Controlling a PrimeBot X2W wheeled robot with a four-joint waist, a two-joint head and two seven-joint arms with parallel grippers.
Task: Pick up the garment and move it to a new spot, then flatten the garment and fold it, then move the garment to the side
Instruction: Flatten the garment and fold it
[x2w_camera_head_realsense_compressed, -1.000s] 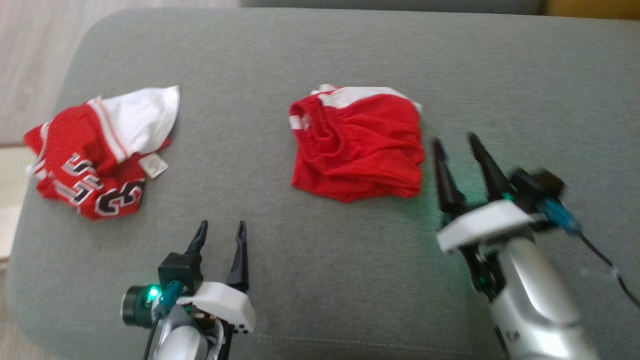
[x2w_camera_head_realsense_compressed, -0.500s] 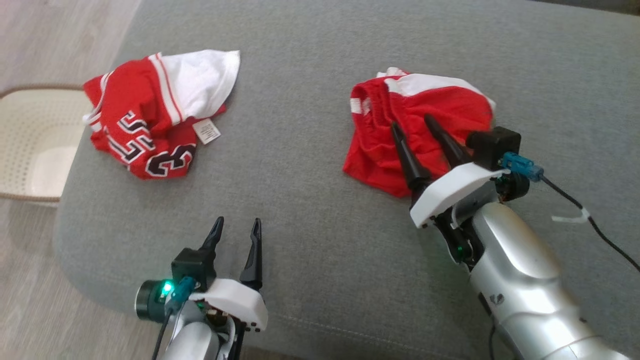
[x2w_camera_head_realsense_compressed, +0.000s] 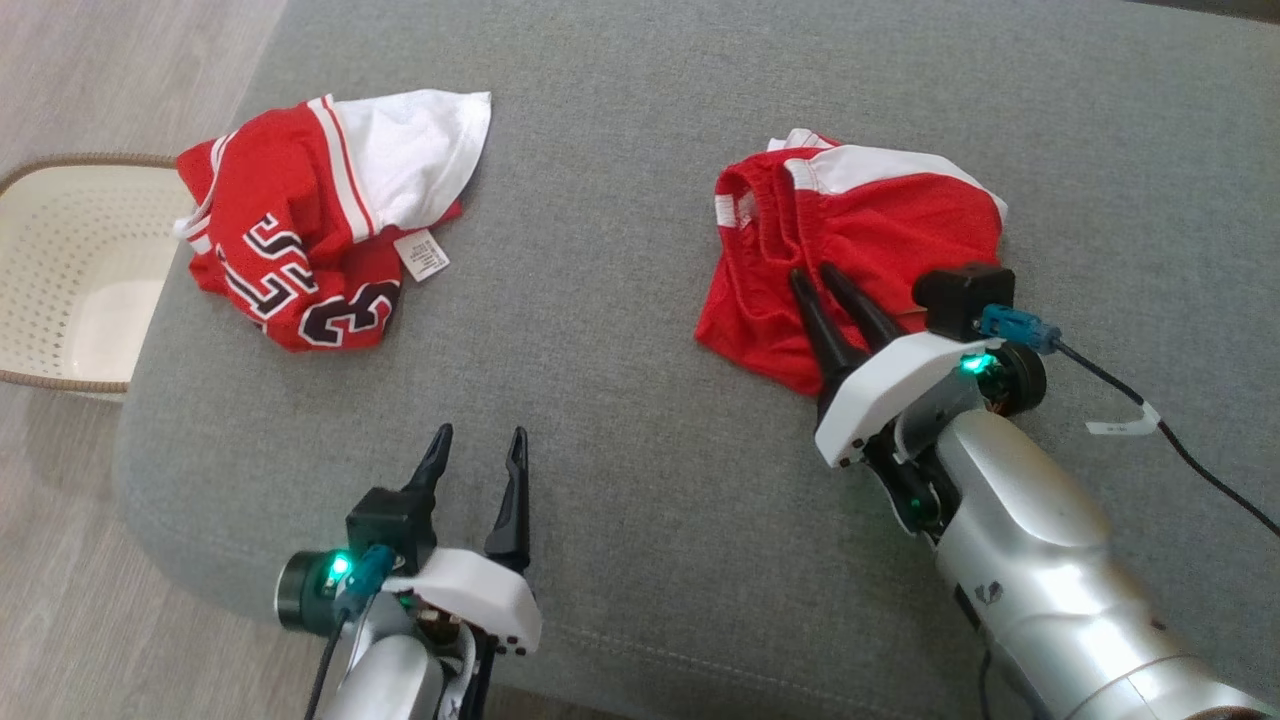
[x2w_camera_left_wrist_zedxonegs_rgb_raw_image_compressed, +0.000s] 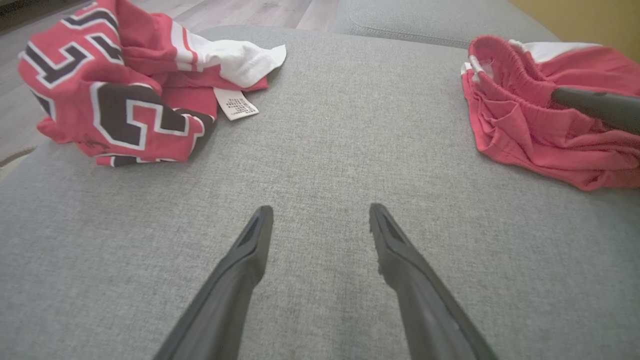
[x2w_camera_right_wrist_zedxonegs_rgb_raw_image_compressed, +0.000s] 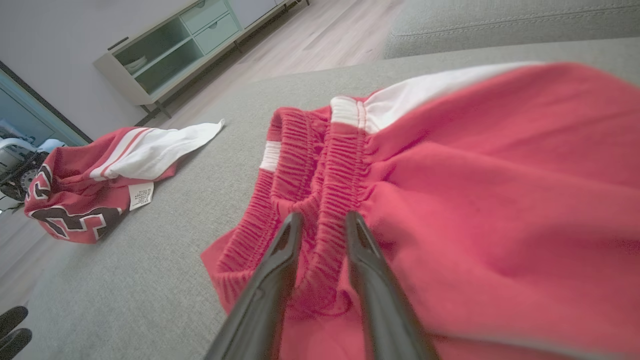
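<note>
The garment (x2w_camera_head_realsense_compressed: 870, 230), a pair of red shorts with a white panel, lies crumpled on the grey sofa seat (x2w_camera_head_realsense_compressed: 620, 400). My right gripper (x2w_camera_head_realsense_compressed: 813, 272) rests on its near left part. In the right wrist view the two fingers (x2w_camera_right_wrist_zedxonegs_rgb_raw_image_compressed: 280, 260) have drawn close on either side of a fold of the elastic waistband (x2w_camera_right_wrist_zedxonegs_rgb_raw_image_compressed: 320, 200), with fabric filling the gap of the right gripper (x2w_camera_right_wrist_zedxonegs_rgb_raw_image_compressed: 322, 217). The shorts (x2w_camera_left_wrist_zedxonegs_rgb_raw_image_compressed: 525, 130) still lie on the cushion. My left gripper (x2w_camera_head_realsense_compressed: 480, 432) stands open over bare cushion near the front edge, its jaws wide apart with nothing between them (x2w_camera_left_wrist_zedxonegs_rgb_raw_image_compressed: 320, 210).
A red and white numbered jersey (x2w_camera_head_realsense_compressed: 300, 230) lies bunched at the seat's left end. A cream perforated basket (x2w_camera_head_realsense_compressed: 60, 260) stands on the wood floor beside that end. A cable (x2w_camera_head_realsense_compressed: 1150, 420) trails from my right wrist. A pale cabinet (x2w_camera_right_wrist_zedxonegs_rgb_raw_image_compressed: 170, 45) stands across the room.
The camera has shifted. My right gripper has come left and down onto the shorts and its fingers have narrowed around the waistband. The left gripper has stayed open in place.
</note>
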